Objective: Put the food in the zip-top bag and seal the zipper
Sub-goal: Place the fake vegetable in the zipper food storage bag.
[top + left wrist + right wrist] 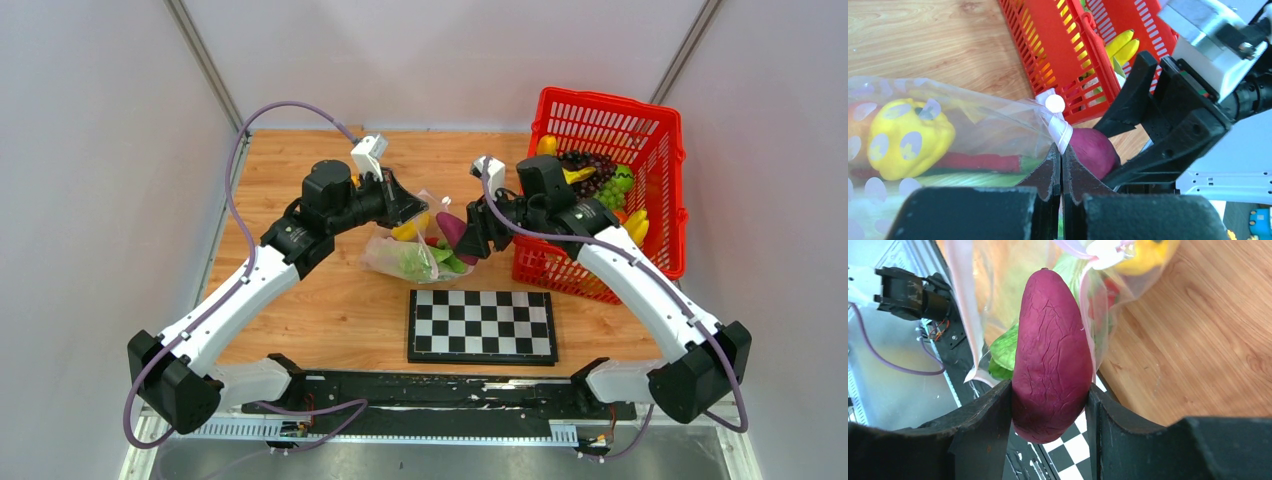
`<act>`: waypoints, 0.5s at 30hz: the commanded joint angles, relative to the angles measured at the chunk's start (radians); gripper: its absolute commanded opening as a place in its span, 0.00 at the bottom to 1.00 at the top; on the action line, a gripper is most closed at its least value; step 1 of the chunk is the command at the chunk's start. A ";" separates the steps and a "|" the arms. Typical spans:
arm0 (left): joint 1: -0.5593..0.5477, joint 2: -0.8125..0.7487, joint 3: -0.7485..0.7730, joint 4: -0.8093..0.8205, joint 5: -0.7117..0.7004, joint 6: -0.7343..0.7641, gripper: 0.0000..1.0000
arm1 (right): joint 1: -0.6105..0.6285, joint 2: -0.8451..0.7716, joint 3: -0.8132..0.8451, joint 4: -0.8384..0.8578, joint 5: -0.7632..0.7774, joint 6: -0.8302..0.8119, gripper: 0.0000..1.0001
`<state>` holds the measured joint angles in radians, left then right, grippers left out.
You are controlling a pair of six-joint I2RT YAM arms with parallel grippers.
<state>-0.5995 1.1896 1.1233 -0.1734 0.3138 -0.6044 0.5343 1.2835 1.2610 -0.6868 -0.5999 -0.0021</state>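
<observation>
The clear dotted zip-top bag [400, 255] lies mid-table, its mouth facing right. My left gripper [412, 212] is shut on its pale zipper strip [1062, 131] and holds the upper lip up. Inside lie a yellow pepper [903, 137], a red chilli [978, 162] and green lettuce [1005, 347]. My right gripper [470, 240] is shut on a purple sweet potato [1050, 355], held lengthwise with its far tip at the bag's mouth [973, 300]. In the left wrist view the sweet potato [1095, 150] sits just right of my closed left gripper [1062, 150].
A red mesh basket [660, 150] at the right back holds more food: green grapes [615, 185], dark grapes and yellow pieces. A chessboard [482, 325] lies in front of the bag. The right arm reaches between basket and bag.
</observation>
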 commanded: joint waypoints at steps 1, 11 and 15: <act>0.006 -0.006 0.016 0.068 0.025 -0.011 0.00 | 0.006 0.028 0.075 -0.054 0.079 -0.031 0.36; 0.006 0.010 0.016 0.063 0.051 -0.013 0.00 | 0.044 0.086 0.146 -0.080 0.101 -0.034 0.42; 0.006 0.011 0.016 0.067 0.061 -0.010 0.00 | 0.074 0.126 0.174 -0.091 0.165 -0.020 0.43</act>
<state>-0.5995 1.2026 1.1233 -0.1677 0.3439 -0.6079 0.5835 1.3808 1.3792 -0.7700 -0.5056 -0.0185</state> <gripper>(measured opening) 0.006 0.509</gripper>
